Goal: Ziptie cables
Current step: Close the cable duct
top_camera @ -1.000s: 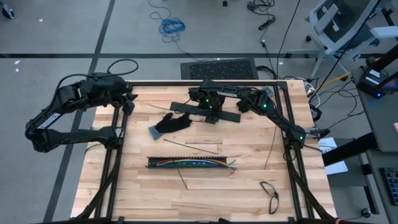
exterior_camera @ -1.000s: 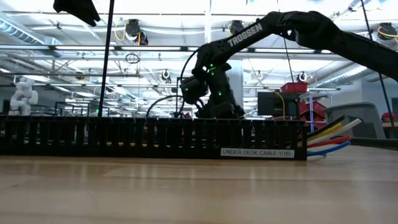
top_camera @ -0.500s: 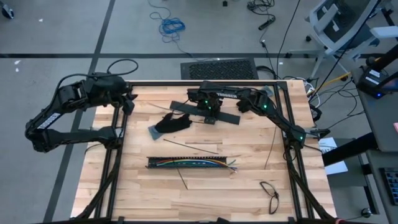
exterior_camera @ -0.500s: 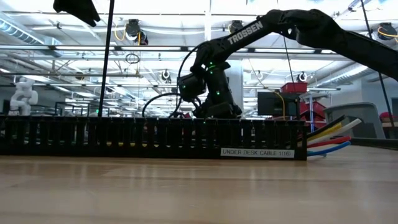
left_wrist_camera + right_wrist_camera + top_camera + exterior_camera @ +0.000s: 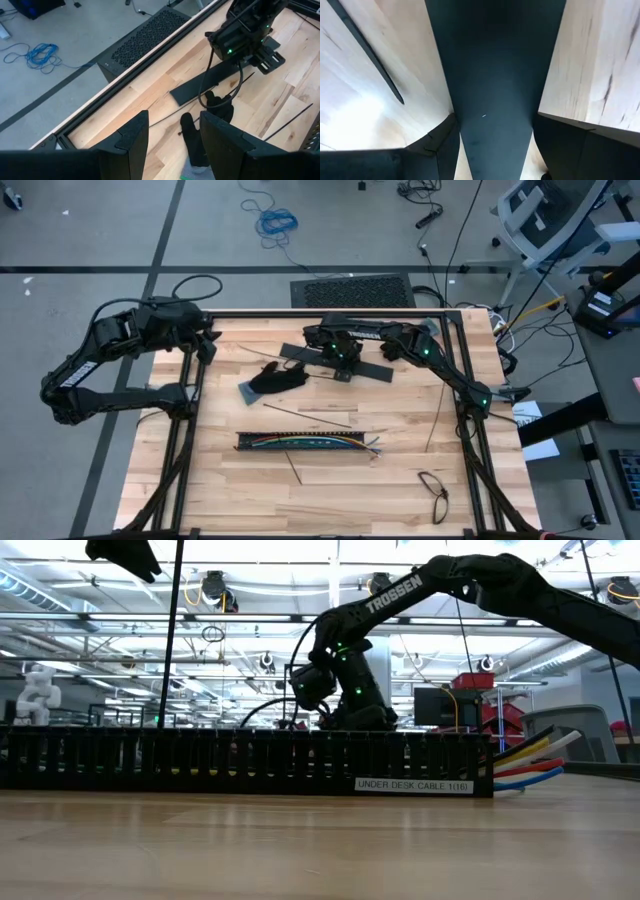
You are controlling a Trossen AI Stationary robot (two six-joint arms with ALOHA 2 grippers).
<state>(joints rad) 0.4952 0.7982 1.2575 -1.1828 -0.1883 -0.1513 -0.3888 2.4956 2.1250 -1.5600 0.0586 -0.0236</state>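
The cables (image 5: 310, 442) lie in a long black slotted tray (image 5: 248, 442) near the table's middle. Their coloured ends (image 5: 530, 765) stick out of its right end. A flat black cover strip (image 5: 300, 352) lies slantwise at the table's far middle. My right gripper (image 5: 343, 365) stands over it, shut on it. My left gripper (image 5: 207, 345) hangs open above the table's far left corner, with nothing between its fingers (image 5: 132, 142). My right gripper pinches the cover strip's two long edges (image 5: 456, 117) between its two fingers, about midway along the strip. The fingers (image 5: 560, 145) come steeply from above and lie across the strip. The strip lies flat on the table.
A black glove (image 5: 275, 378) lies left of the strip, beside a small grey piece (image 5: 247, 393). Thin black strips lie loose (image 5: 307, 415) (image 5: 293, 468) (image 5: 432, 425). A thicker black cable loop (image 5: 433, 492) rests near the front right. Bare wood shows at the front left.
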